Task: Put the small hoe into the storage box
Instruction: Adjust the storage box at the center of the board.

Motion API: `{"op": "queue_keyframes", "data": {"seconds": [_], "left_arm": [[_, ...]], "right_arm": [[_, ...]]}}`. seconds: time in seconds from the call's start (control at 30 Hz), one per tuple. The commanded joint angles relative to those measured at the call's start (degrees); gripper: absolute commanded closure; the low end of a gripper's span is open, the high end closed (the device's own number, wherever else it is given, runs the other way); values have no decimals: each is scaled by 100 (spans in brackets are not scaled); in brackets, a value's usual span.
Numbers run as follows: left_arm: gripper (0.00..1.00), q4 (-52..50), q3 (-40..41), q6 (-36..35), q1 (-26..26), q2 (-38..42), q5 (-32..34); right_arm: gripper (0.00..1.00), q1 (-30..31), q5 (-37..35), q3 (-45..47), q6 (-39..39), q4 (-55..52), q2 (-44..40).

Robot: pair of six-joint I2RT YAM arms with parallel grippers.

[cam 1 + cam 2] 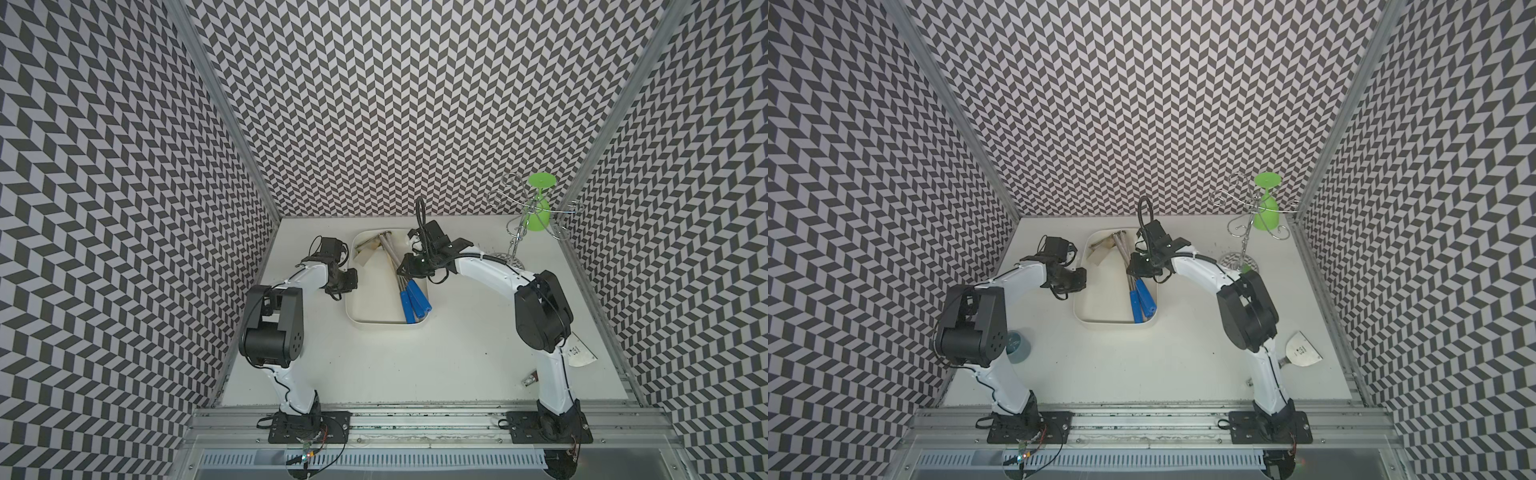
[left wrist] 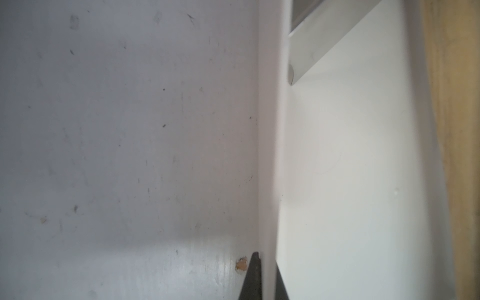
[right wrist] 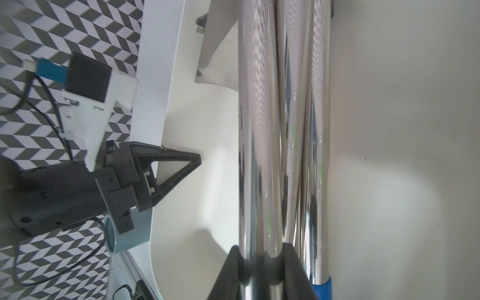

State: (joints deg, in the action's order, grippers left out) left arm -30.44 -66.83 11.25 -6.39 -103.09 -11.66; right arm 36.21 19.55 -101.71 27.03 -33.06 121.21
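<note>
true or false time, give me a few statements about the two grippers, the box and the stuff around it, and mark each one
1. The right gripper is closed on a metal hoe shaft. True.
2. The left gripper hangs free above the table. False: it is clamped on the side wall of the box, with a finger on each side of the wall.
3. The hoes in the box have blue handles. True.
4. The green cup stands inside the box. False: it hangs upside down on the wire rack at the back corner of the table, well apart from the box.
</note>
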Motion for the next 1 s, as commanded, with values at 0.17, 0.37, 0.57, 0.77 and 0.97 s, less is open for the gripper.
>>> {"op": "queue_keyframes", "data": {"seconds": [0.17, 0.37, 0.57, 0.77, 0.97], "left_arm": [[100, -322, -166, -68, -157, -53, -608], [100, -320, -164, -99, -152, -29, -601], [100, -327, -173, -98, -160, -16, -627], [100, -325, -151, -128, -161, -1, -656], [100, -323, -120, -140, -168, 36, -673]], "right_arm": [[67, 248, -1192, -1168, -485, -797, 582], [64, 382, -1456, -1693, -667, -1203, 910], [61, 465, -2079, -2466, -769, -1404, 1304], [61, 543, -2334, -2768, -795, -1450, 1663], [68, 554, -2667, -3146, -805, -1531, 1964]]}}
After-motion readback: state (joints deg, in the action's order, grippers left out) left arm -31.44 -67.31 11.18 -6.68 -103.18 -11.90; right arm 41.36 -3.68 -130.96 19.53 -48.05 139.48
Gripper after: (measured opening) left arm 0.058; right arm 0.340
